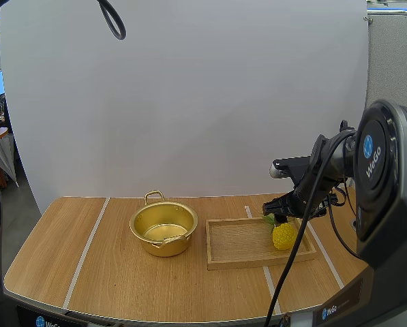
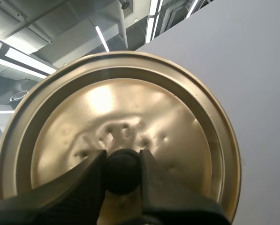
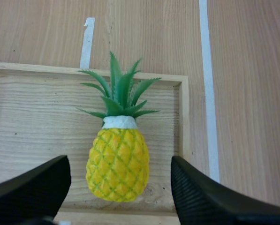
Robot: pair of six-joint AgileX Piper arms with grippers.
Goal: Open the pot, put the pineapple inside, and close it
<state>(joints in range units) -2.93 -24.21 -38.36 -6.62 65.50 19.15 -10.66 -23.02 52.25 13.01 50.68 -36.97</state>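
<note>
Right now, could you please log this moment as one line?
pot: open | left claw: shut on lid | right claw: open over pineapple | pineapple: lying in tray

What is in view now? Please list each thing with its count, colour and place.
pot: 1, gold, open, on table, left of tray
lid: 1, gold, held by its black knob
pineapple: 1, yellow with green leaves, lying in tray, right end
tray: 1, wooden, on table, right of pot
table: 1, wooden, with white lines
left gripper: 1, black, shut on knob
right gripper: 1, black, open, over pineapple
</note>
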